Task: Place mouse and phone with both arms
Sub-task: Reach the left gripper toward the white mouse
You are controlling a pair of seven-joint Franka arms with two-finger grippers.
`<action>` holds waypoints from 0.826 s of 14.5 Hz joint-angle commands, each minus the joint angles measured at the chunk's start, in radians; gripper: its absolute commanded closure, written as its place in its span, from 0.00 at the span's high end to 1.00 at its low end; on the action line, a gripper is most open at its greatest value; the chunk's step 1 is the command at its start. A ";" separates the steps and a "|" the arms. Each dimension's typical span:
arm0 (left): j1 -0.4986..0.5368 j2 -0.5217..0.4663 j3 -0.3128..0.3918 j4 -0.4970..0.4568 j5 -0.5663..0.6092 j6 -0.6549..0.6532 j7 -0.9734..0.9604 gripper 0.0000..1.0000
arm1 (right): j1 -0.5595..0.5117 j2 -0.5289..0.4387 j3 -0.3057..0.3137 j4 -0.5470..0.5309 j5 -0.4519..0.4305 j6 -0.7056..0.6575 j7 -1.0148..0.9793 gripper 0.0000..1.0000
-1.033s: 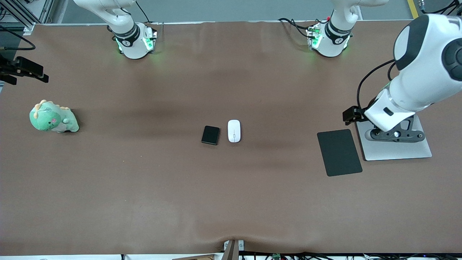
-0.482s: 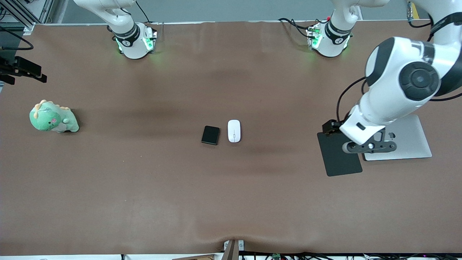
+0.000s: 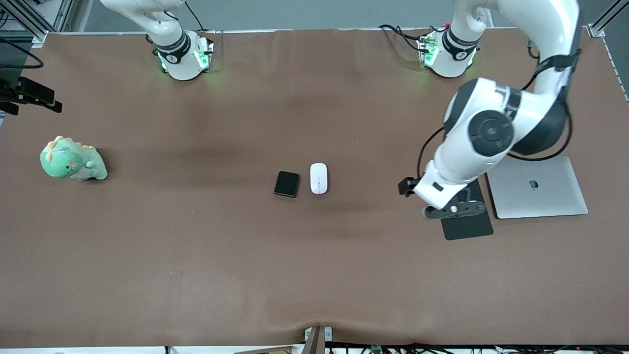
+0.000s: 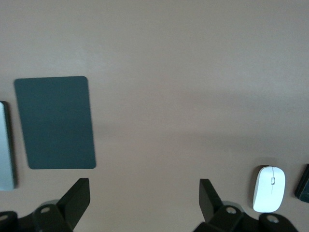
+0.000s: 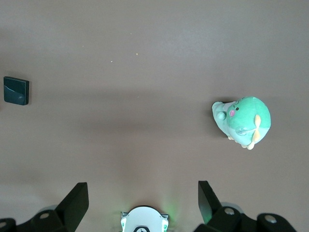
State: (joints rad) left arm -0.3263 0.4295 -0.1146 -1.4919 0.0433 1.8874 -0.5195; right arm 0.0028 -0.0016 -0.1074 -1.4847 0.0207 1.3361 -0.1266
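We judge the task barely begun — neither object has been touched. The mouse [image 3: 319, 178] and the phone [image 3: 287, 184] lie side by side at mid-table, just apart, the phone toward the right arm's end. Our left gripper [image 3: 452, 210] hangs over the edge of the black mat [image 3: 467, 226], beside the closed laptop [image 3: 537, 187]; its fingers [image 4: 77, 200] stand wide apart, holding nothing. The right gripper [image 5: 142, 203] is also spread and empty, up above the table near its own base [image 5: 144, 221] (this arm appears to wait). Both grasps and both placements are left to do.

The front view shows the fingers of both grippers less plainly; the wrist views show them open. The left wrist view shows the whole mat, which the arm partly covers from the front. The right wrist view shows the green plush dinosaur [image 5: 241, 121] and the phone — not the mouse.
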 commanded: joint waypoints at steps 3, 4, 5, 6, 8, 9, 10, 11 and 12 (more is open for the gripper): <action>-0.062 0.075 0.001 0.025 -0.002 0.055 -0.071 1.00 | -0.018 0.021 0.008 0.034 0.004 -0.005 -0.010 1.00; -0.079 0.087 0.001 0.025 -0.002 0.068 -0.098 1.00 | -0.015 0.031 0.006 0.041 0.007 -0.003 -0.008 1.00; -0.101 0.101 0.001 0.025 0.000 0.088 -0.125 1.00 | -0.015 0.040 0.008 0.041 0.014 -0.006 -0.008 1.00; -0.115 0.116 0.000 0.025 -0.002 0.113 -0.151 1.00 | -0.012 0.040 0.008 0.041 0.010 -0.008 -0.007 1.00; -0.152 0.152 0.000 0.025 -0.002 0.163 -0.198 1.00 | -0.017 0.045 0.008 0.041 0.010 -0.008 -0.011 1.00; -0.180 0.170 0.000 0.025 0.000 0.189 -0.227 1.00 | -0.017 0.049 0.008 0.041 0.016 -0.006 -0.010 1.00; -0.207 0.187 0.001 0.025 0.000 0.217 -0.253 1.00 | -0.015 0.052 0.008 0.040 0.016 -0.006 -0.010 1.00; -0.227 0.202 0.001 0.025 0.000 0.242 -0.269 1.00 | -0.012 0.060 0.009 0.038 0.018 -0.008 -0.008 1.00; -0.244 0.219 0.001 0.025 -0.002 0.262 -0.272 1.00 | -0.003 0.066 0.009 0.038 0.005 -0.008 -0.010 1.00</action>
State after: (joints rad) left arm -0.5357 0.6104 -0.1185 -1.4914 0.0433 2.1158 -0.7635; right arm 0.0020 0.0393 -0.1052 -1.4741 0.0221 1.3385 -0.1266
